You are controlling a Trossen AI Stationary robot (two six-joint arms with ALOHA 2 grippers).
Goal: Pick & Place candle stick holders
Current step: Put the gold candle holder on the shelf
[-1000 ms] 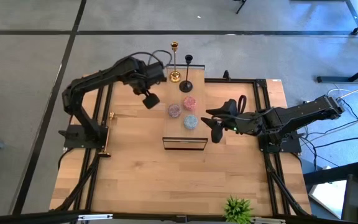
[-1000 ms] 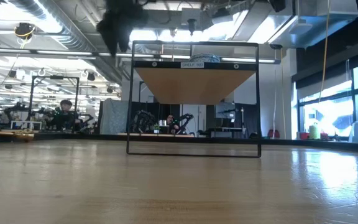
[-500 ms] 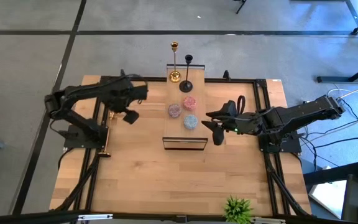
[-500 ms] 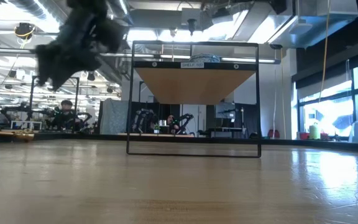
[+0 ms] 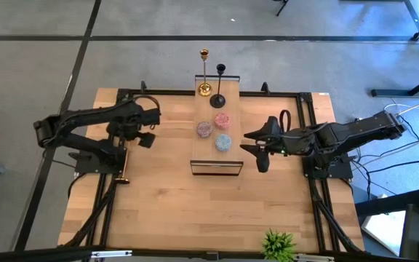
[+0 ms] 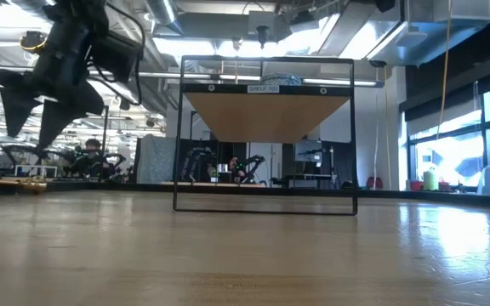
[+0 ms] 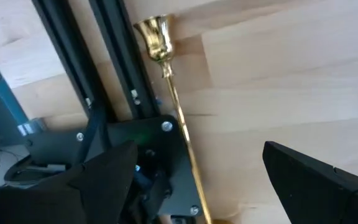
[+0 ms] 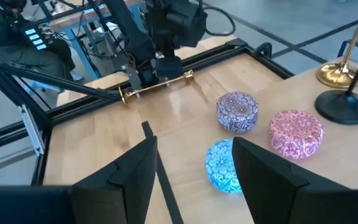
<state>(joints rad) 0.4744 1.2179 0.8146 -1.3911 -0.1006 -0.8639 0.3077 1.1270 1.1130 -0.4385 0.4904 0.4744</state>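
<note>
A gold candlestick and a black candlestick stand upright on their round bases at the far end of a small shelf's wooden top. A second gold candlestick lies on its side on the table by the left rail, and also shows in the right wrist view. My left gripper is open above it, fingers pointing down on either side of its shaft, touching nothing. My right gripper is open and empty just right of the shelf.
Three round patterned tins, pink, purple and blue, sit on the shelf top near the standing candlesticks. Black frame rails run along the table's left and right sides. A small green plant stands at the near edge.
My left gripper has drawn back from the far end of the shelf toward the table's left edge and gone down, turning to point down over the lying gold candlestick. It has stayed open. The candlesticks and tins have not moved.
</note>
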